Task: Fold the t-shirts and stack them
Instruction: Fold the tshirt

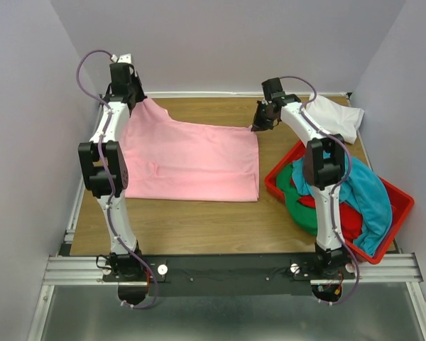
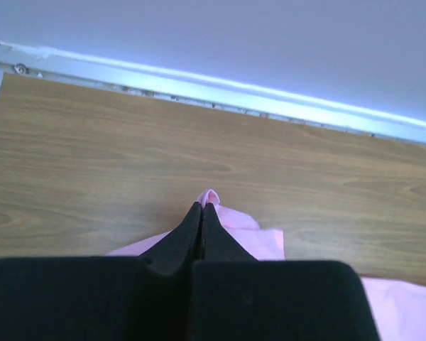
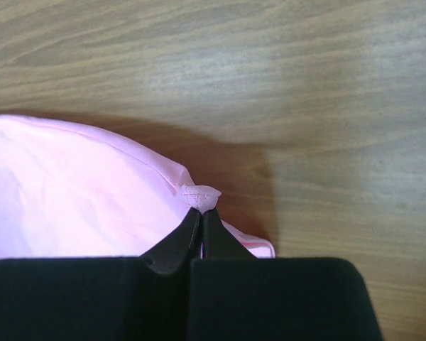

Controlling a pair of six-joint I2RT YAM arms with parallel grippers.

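From above, the soft pink t-shirt (image 1: 192, 160) lies partly lifted on the wood-grain table (image 1: 199, 227), left of centre. My arms reach far, elbows raised. My left gripper (image 1: 139, 101) pinches its far left corner, my right gripper (image 1: 256, 126) its far right one. A white t-shirt (image 1: 335, 117) lies crumpled far right; a teal t-shirt (image 1: 373, 192), green t-shirt (image 1: 298, 206) and red t-shirt (image 1: 349, 219) heap in the rigid red bin (image 1: 403, 204). My left wrist view shows black fingers (image 2: 188, 231) clamped on a pink fold, with a metal rail (image 2: 220, 92) beyond. My right wrist view alone shows the stitched hem bunched between my closed tips.
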